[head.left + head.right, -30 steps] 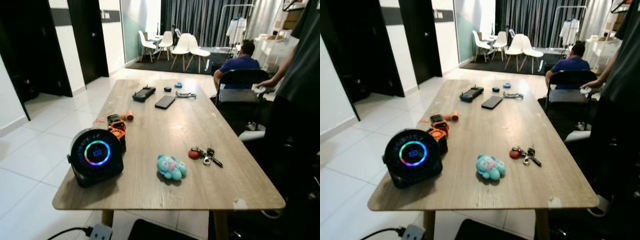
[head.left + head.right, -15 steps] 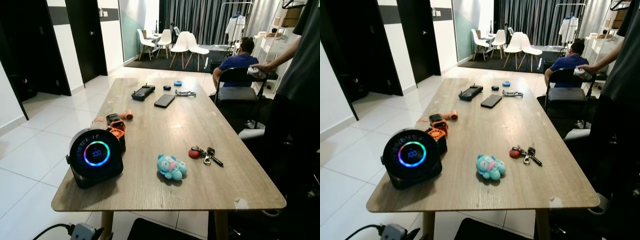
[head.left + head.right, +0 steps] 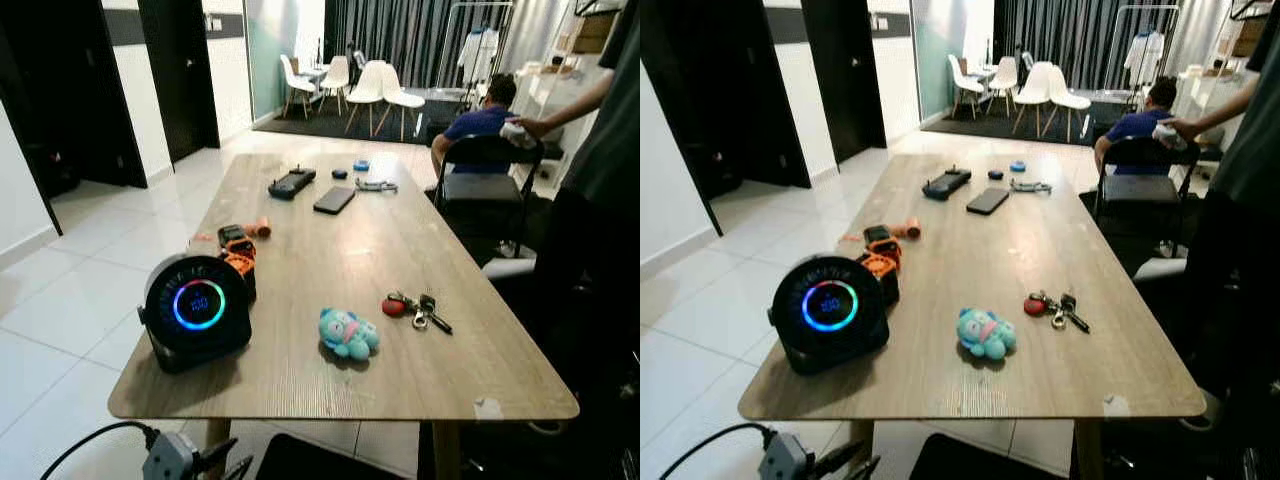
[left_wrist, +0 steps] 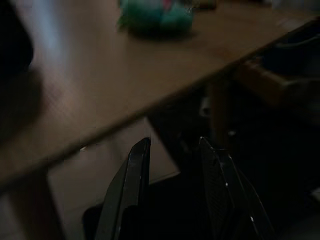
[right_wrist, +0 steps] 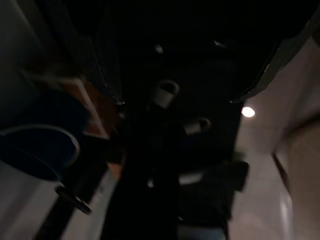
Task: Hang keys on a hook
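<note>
Your keys (image 3: 413, 309) lie flat on the wooden table (image 3: 330, 385), toward its near right side, just right of the teal plush toy (image 3: 348, 334). Your left gripper (image 4: 172, 150) is just off the table's near edge with its fingers parted and empty. You cannot tell the right gripper's state from its dark wrist view.

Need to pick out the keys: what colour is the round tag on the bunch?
Red, on the keys; left eye view shows it best.
</note>
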You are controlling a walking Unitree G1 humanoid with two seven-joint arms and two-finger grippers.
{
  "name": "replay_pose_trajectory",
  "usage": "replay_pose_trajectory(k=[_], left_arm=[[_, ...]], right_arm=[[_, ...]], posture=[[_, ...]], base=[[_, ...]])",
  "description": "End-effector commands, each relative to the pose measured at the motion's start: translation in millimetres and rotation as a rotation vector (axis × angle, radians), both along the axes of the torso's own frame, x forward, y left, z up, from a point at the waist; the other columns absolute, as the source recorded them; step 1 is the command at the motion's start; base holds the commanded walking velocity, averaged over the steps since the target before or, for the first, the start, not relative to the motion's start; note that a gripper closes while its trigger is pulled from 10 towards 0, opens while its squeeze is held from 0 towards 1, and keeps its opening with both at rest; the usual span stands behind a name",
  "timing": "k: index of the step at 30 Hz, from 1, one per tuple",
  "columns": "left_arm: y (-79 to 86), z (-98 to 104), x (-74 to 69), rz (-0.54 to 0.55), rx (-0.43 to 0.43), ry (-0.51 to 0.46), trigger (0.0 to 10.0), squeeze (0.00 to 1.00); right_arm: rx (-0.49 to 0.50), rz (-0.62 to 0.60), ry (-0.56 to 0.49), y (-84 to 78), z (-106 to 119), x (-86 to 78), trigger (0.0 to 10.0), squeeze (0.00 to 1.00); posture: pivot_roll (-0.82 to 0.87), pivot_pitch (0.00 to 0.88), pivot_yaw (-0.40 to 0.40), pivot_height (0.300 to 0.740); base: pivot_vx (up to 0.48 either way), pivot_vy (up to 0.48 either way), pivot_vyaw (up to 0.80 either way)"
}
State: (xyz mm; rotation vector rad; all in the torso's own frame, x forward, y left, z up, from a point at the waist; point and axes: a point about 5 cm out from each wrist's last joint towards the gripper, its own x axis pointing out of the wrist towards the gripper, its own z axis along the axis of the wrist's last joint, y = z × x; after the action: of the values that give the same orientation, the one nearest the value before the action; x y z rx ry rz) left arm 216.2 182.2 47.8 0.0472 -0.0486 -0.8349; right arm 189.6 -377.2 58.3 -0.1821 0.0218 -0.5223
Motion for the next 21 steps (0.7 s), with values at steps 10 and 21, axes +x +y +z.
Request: replay_pose_trajectory(k=[10,21], left_arm=[[-3.7,15,5.1,-0.085,-0.021,0.005,10.0,0.00],[-14.0,48,18.0,-0.113,-0.089,-0.067,10.0,0.00]], right_arm=[[0.000,0.224,-0.121,26.8,21,30.2,10.0,0.00],[-0.013,0.377,-0.213,44.5,58,65.3,10.0,0.00]], posture=[[0.00,0.093,0.019,0.740],[0.00,0.091,0.012,0.740]], base=[[0.000,0.000,0.00],[0.000,0.000,0.00]])
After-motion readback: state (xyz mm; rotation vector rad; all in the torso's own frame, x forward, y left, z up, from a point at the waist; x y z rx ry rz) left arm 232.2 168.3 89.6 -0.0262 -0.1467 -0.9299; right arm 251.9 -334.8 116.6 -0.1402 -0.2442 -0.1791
